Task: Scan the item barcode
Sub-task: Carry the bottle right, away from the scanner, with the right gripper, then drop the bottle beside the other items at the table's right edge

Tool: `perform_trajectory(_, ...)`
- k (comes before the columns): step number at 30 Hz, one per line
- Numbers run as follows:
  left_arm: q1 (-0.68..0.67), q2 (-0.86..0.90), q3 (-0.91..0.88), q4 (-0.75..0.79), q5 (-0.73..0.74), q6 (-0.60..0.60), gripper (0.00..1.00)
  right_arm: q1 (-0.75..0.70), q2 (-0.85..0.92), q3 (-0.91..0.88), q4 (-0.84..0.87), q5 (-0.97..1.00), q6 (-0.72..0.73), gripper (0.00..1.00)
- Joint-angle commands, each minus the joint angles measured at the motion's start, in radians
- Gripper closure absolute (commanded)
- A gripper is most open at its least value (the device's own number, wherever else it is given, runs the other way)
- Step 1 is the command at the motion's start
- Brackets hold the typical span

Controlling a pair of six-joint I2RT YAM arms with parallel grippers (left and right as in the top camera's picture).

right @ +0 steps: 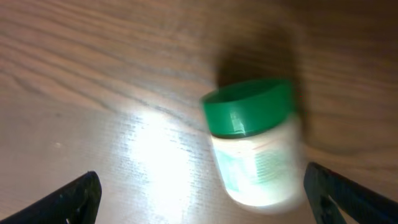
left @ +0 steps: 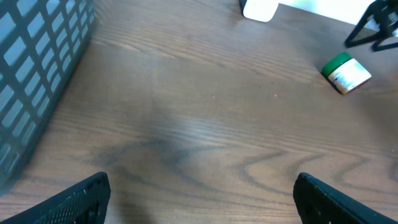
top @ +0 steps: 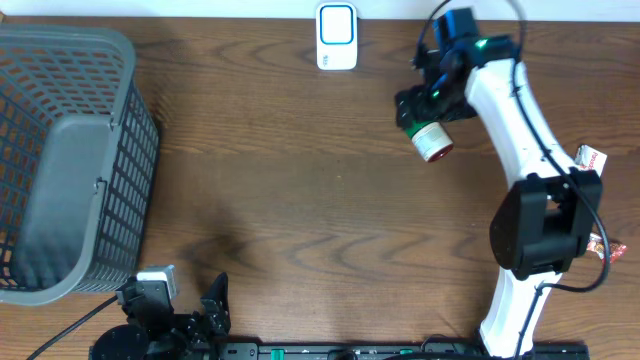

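Two grippers are seen open, and one jar is in play. The right gripper is held over the green-lidded jar with its jaws spread wide and neither finger touching it. The jar lies on its side on the wooden table, free of any grip. It is found toward the far right, to the right of the white scanner at the far edge and a little nearer than it. The left gripper is parked at the near edge, jaws likewise wide apart, with nothing between them.

The pickup is judged to be the step in hand, since the barcode is not yet presented to the scanner. Next, the jaws would need to be closed across the jar's body, the jar lifted, and its label turned toward the scanner's face.

As for writing, the pale label is blurred and no brand can be read. Only a red patch is made out at the jar's base from overhead. Print on the packets at the right edge is too small to read.
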Motion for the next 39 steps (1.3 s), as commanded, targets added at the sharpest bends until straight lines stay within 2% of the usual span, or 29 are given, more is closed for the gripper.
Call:
perform_trajectory(1,-0.005,-0.003,0.001,0.000,0.010,0.002,0.06,0.002,-0.005,-0.129,0.101,0.047,-0.081,0.01)
perform_trajectory(18,-0.005,-0.003,0.001,0.000,0.010,0.002,0.06,-0.002,-0.005,-0.274,0.308,0.098,-0.092,0.01)
perform_trajectory(22,-0.005,-0.003,0.001,0.000,0.010,0.002,0.06,-0.002,-0.005,-0.329,0.337,0.098,-0.131,0.01)
perform_trajectory(24,-0.005,-0.003,0.001,0.000,0.009,0.002,0.06,-0.002,-0.005,-0.351,0.365,0.098,-0.137,0.07)
perform_trajectory(29,-0.005,-0.003,0.001,0.000,0.010,0.002,0.06,-0.006,-0.005,-0.372,0.384,0.094,-0.126,0.36)
perform_trajectory(35,-0.005,-0.003,0.001,0.000,0.010,0.002,0.06,-0.008,-0.010,-0.342,0.343,0.093,-0.043,0.36)
perform_trajectory(39,-0.005,-0.003,0.001,0.000,0.010,0.002,0.06,-0.028,-0.048,-0.208,0.233,0.090,0.039,0.36)
